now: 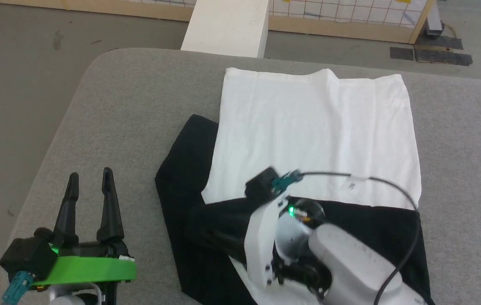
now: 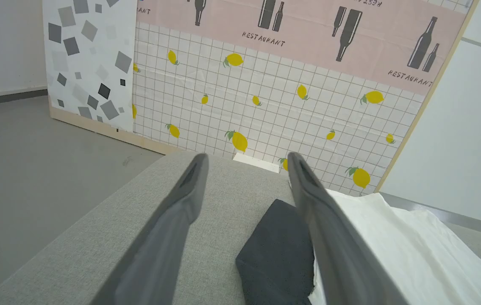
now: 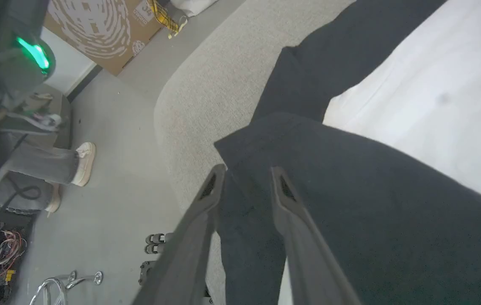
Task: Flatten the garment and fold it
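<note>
In the head view, the garment [image 1: 316, 127] was seen lying on the grey padded table [image 1: 117, 106], its white panel spread fairly smooth towards the far edge, a black sleeve splayed at its left and a band of black cloth laid across its near end. The pale right forearm [image 1: 350, 262] was held low over that band, hiding its own fingers. The left gripper [image 1: 90, 173] was found well apart from the cloth over bare table, fingers spread and empty. In the left wrist view, the same spread fingers were shown above the table, with the black sleeve corner just beside the right-hand one. In the right wrist view, the right gripper [image 3: 247, 169] was seen with its fingers apart and opening over the black cloth, so a release of the garment was judged likely. Should that cloth be pulled while nothing pins the white panel, the panel could be dragged and creased
</note>
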Controlling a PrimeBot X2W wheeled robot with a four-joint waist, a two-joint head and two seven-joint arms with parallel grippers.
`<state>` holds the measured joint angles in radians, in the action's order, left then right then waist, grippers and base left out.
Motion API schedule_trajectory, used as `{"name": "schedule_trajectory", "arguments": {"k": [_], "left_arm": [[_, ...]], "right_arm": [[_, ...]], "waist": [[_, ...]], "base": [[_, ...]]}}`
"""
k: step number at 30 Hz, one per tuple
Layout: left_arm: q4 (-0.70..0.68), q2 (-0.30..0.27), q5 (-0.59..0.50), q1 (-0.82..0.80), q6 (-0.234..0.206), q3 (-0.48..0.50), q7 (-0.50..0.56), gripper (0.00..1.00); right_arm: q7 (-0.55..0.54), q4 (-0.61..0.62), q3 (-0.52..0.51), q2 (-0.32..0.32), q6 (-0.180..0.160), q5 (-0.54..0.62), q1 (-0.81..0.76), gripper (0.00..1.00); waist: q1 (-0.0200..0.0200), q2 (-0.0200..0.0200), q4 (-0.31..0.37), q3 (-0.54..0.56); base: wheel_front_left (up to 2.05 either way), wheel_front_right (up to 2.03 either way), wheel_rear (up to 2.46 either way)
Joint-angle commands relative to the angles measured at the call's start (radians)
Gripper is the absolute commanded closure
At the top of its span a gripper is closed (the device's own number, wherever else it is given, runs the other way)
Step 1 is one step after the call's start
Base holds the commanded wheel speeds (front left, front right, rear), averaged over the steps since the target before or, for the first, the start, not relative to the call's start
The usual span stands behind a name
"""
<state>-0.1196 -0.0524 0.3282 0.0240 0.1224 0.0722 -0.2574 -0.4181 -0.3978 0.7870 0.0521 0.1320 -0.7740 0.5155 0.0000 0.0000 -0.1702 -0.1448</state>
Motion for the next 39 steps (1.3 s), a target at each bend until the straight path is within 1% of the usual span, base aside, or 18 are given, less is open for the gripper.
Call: {"name": "schedule_trajectory", "arguments": {"k": [1, 5, 9, 12, 14, 17, 20, 24, 27, 30, 33, 37, 39], "left_arm": [[0.002, 0.002, -0.002, -0.017, -0.001, 0.0, -0.004, 0.0], [0.007, 0.002, -0.009, -0.01, -0.002, 0.006, -0.004, 0.0], [0.008, 0.002, -0.013, 0.001, -0.003, 0.007, -0.004, 0.0], [0.011, 0.002, -0.017, 0.006, -0.003, 0.006, -0.004, 0.0], [0.014, 0.002, -0.018, 0.008, -0.004, 0.007, -0.004, 0.0], [0.023, 0.002, -0.019, 0.009, -0.003, 0.004, -0.004, 0.0], [0.032, 0.002, -0.018, 0.006, -0.003, 0.001, -0.004, 0.0], [0.075, 0.001, -0.006, -0.008, -0.002, -0.006, 0.0, 0.0], [0.112, -0.008, 0.007, -0.05, -0.001, -0.012, 0.025, 0.0], [0.165, -0.033, 0.023, -0.138, 0.0, -0.021, 0.102, 0.0], [0.224, -0.063, 0.048, -0.269, 0.001, -0.023, 0.189, 0.0], [0.357, -0.143, 0.065, -0.488, 0.002, -0.045, 0.386, 0.0], [0.428, -0.173, 0.083, -0.583, -0.005, -0.039, 0.489, 0.0]], "right_arm": [[0.027, 0.014, -0.022, -0.002, -0.001, -0.021, 0.032, 0.0], [0.089, 0.055, -0.12, 0.001, -0.001, -0.048, 0.056, 0.0], [0.13, 0.121, -0.251, 0.05, -0.001, -0.026, 0.036, 0.0], [0.179, 0.18, -0.398, 0.087, -0.001, 0.026, -0.009, 0.0], [0.219, 0.224, -0.509, 0.092, -0.001, 0.063, -0.051, 0.0], [0.28, 0.29, -0.668, 0.08, -0.001, 0.123, -0.118, 0.0], [0.332, 0.357, -0.819, 0.053, -0.001, 0.192, -0.192, 0.0], [0.35, 0.42, -0.963, 0.022, -0.001, 0.25, -0.271, 0.0], [0.344, 0.454, -1.04, 0.008, -0.001, 0.266, -0.307, 0.0], [0.331, 0.498, -1.1, 0.0, -0.001, 0.274, -0.331, 0.0], [0.32, 0.524, -1.124, -0.001, -0.001, 0.255, -0.341, 0.0], [0.316, 0.547, -1.143, -0.001, -0.001, 0.233, -0.322, 0.0], [0.317, 0.551, -1.139, -0.002, -0.001, 0.226, -0.306, 0.0]], "waist": [[0.0, 0.0, 0.01, 0.007], [0.0, 0.0, 0.034, 0.026], [0.0, 0.0, 0.063, 0.046], [0.0, 0.0, 0.084, 0.057], [0.0, 0.0, 0.096, 0.061], [0.0, 0.0, 0.112, 0.065], [0.0, 0.0, 0.126, 0.063], [0.0, 0.0, 0.137, 0.051], [0.0, 0.0, 0.141, 0.036], [0.0, 0.0, 0.139, 0.01], [0.0, 0.0, 0.139, -0.028], [0.0, 0.0, 0.148, -0.105], [0.0, 0.0, 0.163, -0.143]], "base": [[0.0, 0.0, 0.0], [0.0, 0.0, 0.0], [0.0, 0.0, 0.0], [0.0, 0.0, 0.0], [0.0, 0.0, 0.0], [0.0, 0.0, 0.0], [0.0, 0.0, 0.0], [0.0, 0.0, 0.0], [0.0, 0.0, 0.0], [0.0, 0.0, 0.0], [0.0, 0.0, 0.0], [0.0, 0.0, 0.0], [0.0, 0.0, 0.0]]}}
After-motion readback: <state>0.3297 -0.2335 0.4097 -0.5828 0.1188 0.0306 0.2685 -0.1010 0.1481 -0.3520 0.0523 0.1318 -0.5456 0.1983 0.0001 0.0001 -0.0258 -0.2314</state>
